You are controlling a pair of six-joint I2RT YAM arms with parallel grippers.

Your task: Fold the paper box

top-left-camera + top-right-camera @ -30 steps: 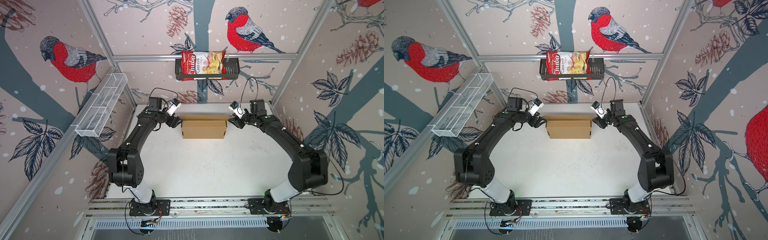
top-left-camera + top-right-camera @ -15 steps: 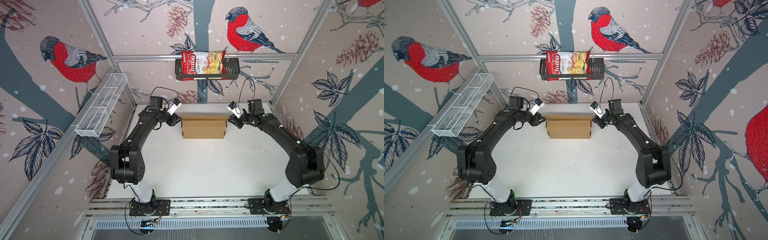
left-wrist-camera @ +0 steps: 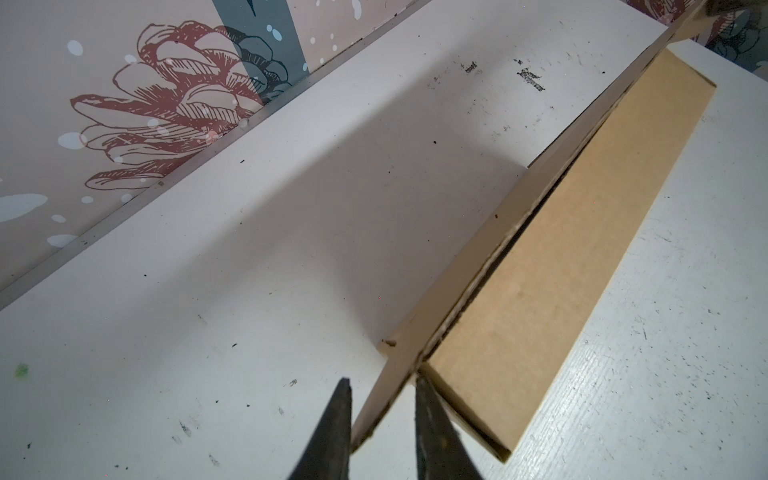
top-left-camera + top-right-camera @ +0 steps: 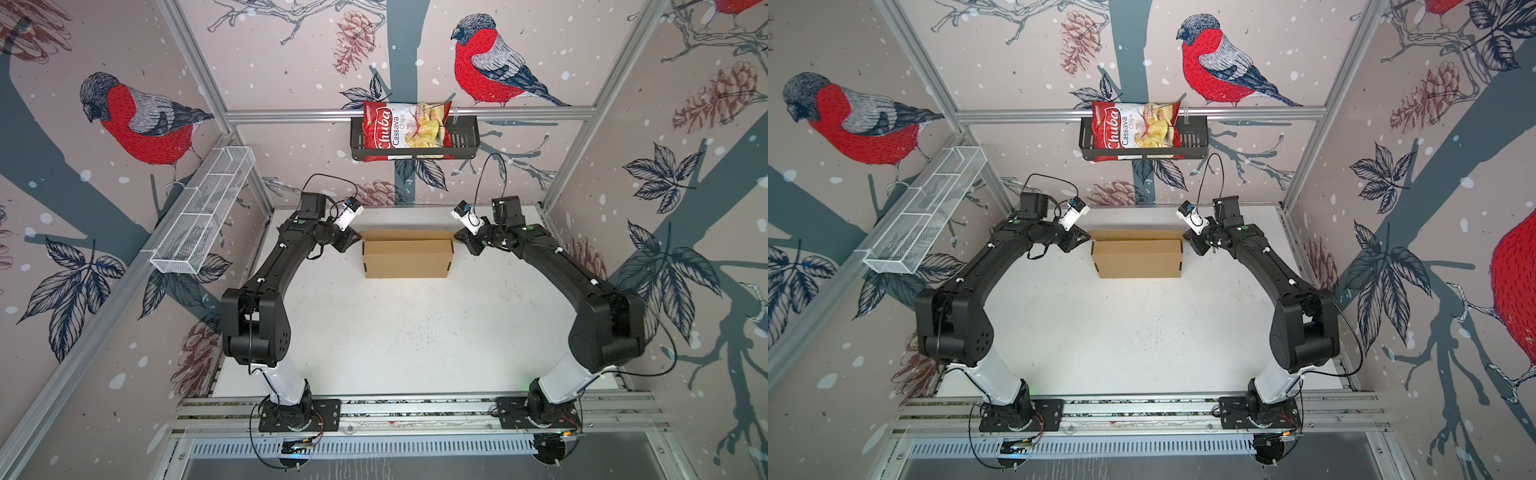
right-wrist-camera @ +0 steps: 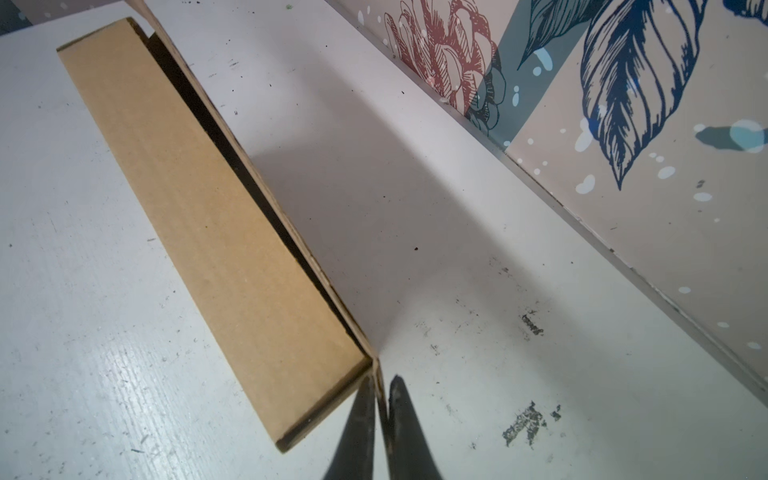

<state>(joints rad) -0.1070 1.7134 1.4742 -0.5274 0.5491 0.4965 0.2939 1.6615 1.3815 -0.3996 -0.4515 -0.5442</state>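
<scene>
Brown paper box [image 4: 406, 258] sits near far edge of table [image 4: 415, 340], midway between side edges, back flap raised along its far side. At box's right end, right gripper [image 5: 382, 384], claw closed thin on flap's corner. At left end, left gripper [image 3: 381, 386], fingers either side of flap's corner, small gap showing; can't tell if pinching.

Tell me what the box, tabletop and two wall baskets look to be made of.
The paper box: brown corrugated cardboard, matte; faint ribbing and layered cut edges show in the wrist views. The tabletop: white painted board, probably wood; faint grain, scuffs, slight sheen. The white basket: coated wire mesh, see-through grid. The black basket: likely perforated painted metal, though plastic is possible.
</scene>
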